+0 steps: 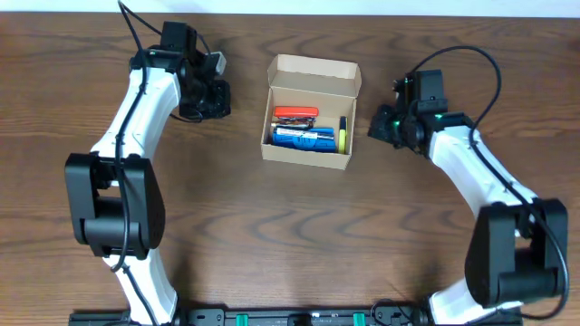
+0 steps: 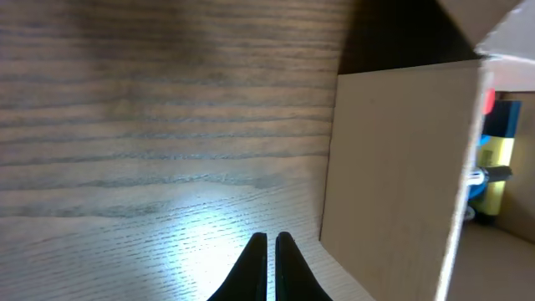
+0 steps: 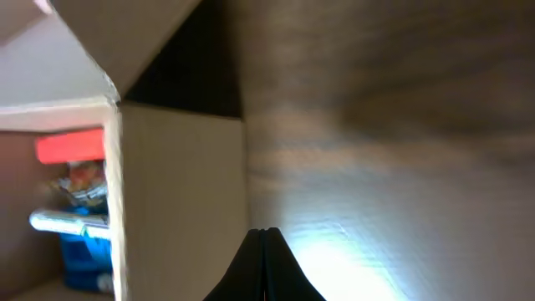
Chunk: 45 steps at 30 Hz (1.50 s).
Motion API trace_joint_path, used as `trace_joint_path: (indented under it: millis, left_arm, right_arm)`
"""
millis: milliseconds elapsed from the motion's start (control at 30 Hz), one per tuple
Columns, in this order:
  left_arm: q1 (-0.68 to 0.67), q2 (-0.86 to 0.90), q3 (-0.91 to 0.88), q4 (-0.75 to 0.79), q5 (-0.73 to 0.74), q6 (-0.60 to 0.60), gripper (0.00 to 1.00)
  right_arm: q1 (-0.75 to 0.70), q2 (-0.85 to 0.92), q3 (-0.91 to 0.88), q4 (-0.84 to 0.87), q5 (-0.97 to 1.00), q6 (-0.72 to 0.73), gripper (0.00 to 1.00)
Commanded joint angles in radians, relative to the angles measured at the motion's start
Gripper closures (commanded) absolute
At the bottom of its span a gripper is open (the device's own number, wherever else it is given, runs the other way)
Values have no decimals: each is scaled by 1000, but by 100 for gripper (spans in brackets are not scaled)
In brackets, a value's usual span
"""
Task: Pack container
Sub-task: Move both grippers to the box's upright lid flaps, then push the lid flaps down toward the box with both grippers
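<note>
The tan cardboard container (image 1: 308, 156) stands open in the middle of the table, its flap lid (image 1: 314, 74) raised at the far side. Inside lie red, blue and yellow items (image 1: 304, 131). My left gripper (image 1: 210, 98) is shut and empty, left of the box. In the left wrist view the fingertips (image 2: 272, 240) are just left of the box's side wall (image 2: 393, 176). My right gripper (image 1: 379, 127) is shut and empty, right of the box. In the right wrist view its tips (image 3: 266, 232) sit close to the box wall (image 3: 180, 201).
The wooden table (image 1: 272, 254) stretches all round the box. Both arm bases stand at the near edge, and black cables loop above each wrist.
</note>
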Motion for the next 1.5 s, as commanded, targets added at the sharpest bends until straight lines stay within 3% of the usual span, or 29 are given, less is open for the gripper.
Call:
trace_joint_path:
  millis: [0,367,800,1100,1467]
  left_arm:
    - [2,6,-6,-8,29,-8,94]
    - [2,6,-6,-33,105,-8,94]
    - [3,6,-6,-15,85,-45,94]
    - [3,16,-6,229,70,-236,94]
    - [16,187,5,422,274,-392,94]
  right_arm:
    - [7,45,0,48,-63,41,99]
    - [66,90,0,243,-105,63,99]
    - [66,89,0,268,-98,64,99]
    - [13,90,0,312,-71,148,99]
    - [-7,154,3,440,-56,261,98]
